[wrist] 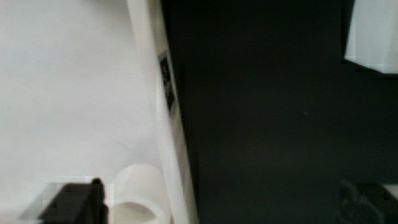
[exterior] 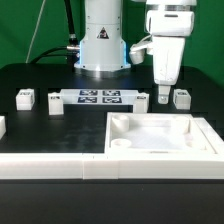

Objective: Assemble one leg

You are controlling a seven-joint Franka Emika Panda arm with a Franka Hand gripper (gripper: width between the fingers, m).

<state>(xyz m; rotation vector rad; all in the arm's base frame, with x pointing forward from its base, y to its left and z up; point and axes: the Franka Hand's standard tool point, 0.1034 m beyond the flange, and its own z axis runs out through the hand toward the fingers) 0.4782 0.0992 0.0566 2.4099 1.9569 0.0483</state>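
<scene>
Four small white legs stand on the black table in the exterior view: two [exterior: 181, 98] at the right, two [exterior: 25, 97] [exterior: 55, 102] at the left. My gripper [exterior: 163, 96] points straight down beside the rightmost leg, on its left, just behind the far rim of the large white tray part [exterior: 160, 135]. In the wrist view my gripper [wrist: 217, 200] is open, with the tray part's edge and black table between the dark fingers [wrist: 71, 203]. The tray part's rim [wrist: 157, 120] and a round corner boss [wrist: 139, 195] lie by one finger. A white block, probably the leg at the marker board's right end [wrist: 374, 40], shows at the frame edge.
The marker board [exterior: 98, 97] lies behind the tray part, in front of the robot base [exterior: 100, 45]. A long white bar [exterior: 100, 165] runs along the front. Another white piece [exterior: 2, 126] shows at the exterior view's left edge.
</scene>
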